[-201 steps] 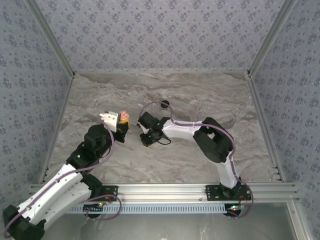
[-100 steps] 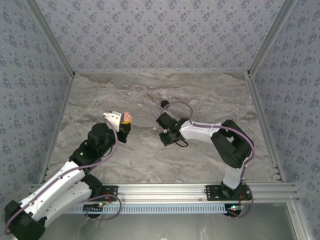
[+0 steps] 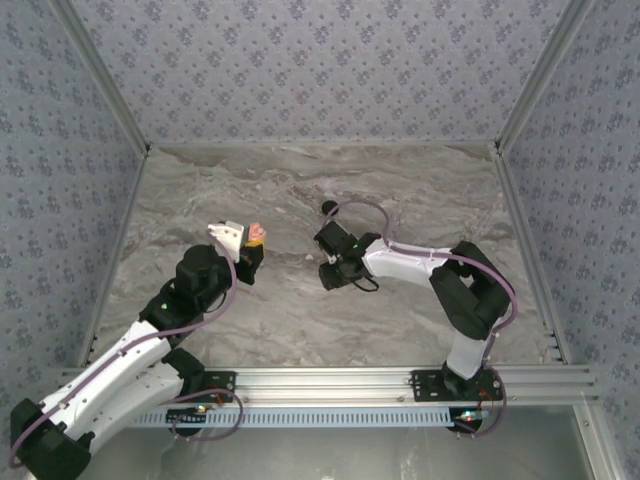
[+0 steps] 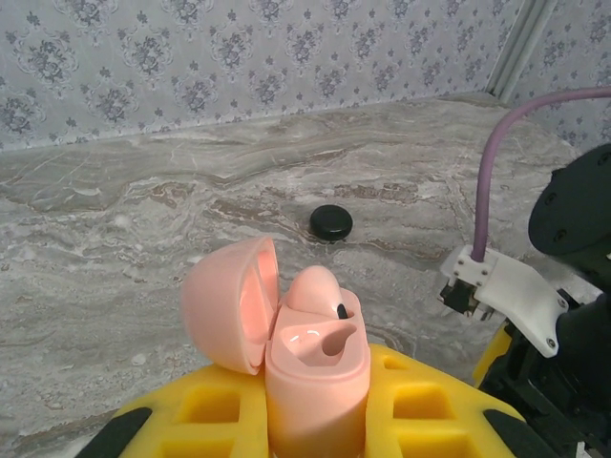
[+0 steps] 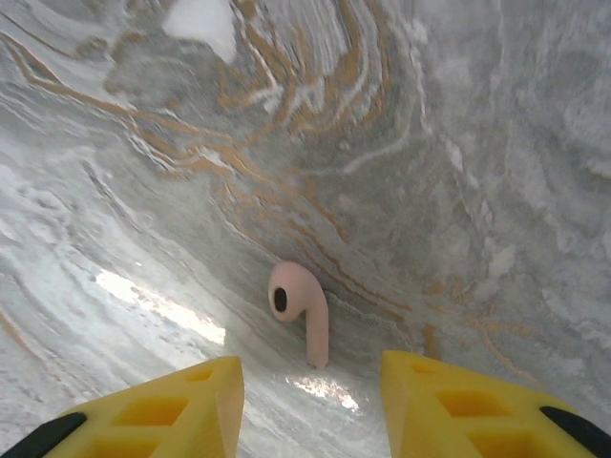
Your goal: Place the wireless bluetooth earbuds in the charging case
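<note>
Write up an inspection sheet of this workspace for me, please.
Surface: marble-patterned table, no spills seen.
Job's things: open pink charging case with a seated earbud apparently inside; loose earbud, pink, lying on the table.
Clutter: small black disc on the table.
Grippers: left gripper shut on the charging case; right gripper open, loose earbud ahead of it, untouched.
Cables: purple cable looped along each arm.
Surroundings: patterned wallpaper walls; metal rail at the near edge.
</note>
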Controlling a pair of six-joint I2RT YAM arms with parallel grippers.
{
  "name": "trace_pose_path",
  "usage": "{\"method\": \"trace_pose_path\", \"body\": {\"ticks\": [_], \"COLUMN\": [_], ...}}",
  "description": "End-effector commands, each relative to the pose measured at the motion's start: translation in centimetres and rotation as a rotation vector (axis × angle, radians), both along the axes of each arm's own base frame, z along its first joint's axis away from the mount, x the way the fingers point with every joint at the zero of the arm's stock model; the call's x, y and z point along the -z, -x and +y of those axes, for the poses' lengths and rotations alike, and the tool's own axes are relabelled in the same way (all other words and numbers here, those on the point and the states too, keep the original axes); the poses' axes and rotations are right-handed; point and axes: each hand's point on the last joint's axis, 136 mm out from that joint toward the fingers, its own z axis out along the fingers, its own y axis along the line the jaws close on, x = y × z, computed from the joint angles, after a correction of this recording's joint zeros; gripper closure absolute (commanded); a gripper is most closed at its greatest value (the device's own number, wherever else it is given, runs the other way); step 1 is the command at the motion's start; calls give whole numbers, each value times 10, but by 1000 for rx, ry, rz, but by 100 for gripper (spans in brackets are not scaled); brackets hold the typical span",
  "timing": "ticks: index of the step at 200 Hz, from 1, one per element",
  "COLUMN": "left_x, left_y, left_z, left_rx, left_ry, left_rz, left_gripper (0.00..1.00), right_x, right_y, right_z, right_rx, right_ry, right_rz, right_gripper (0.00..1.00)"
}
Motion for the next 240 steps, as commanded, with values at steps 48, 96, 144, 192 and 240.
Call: {"method": "trace_pose_path", "body": {"ticks": [48,96,144,192,240], "left_x": [-28,-27,-26,-25,-24], "left_y": [-3,-3,-3,-3,-3], "left_z": [-3,-3,-3,-3,-3], "left_rx": [8,10,10,10,12], "left_ry": [49,47,44,41,38], "left_rz": [-57,-54,-53,-51,-50], "left_gripper": [83,83,83,83,83], "right_x": [-11,-1,4,9,13], "right_y": [-12,-9,-9,-10,-12], "right_z": [9,5,8,13,13], "right_rx": [-89,-94,-87,-84,-74], "right_ry": [37,94,95,97,110], "right_rz": [81,149,169,182,192], "right_gripper": [59,63,69,69,70]}}
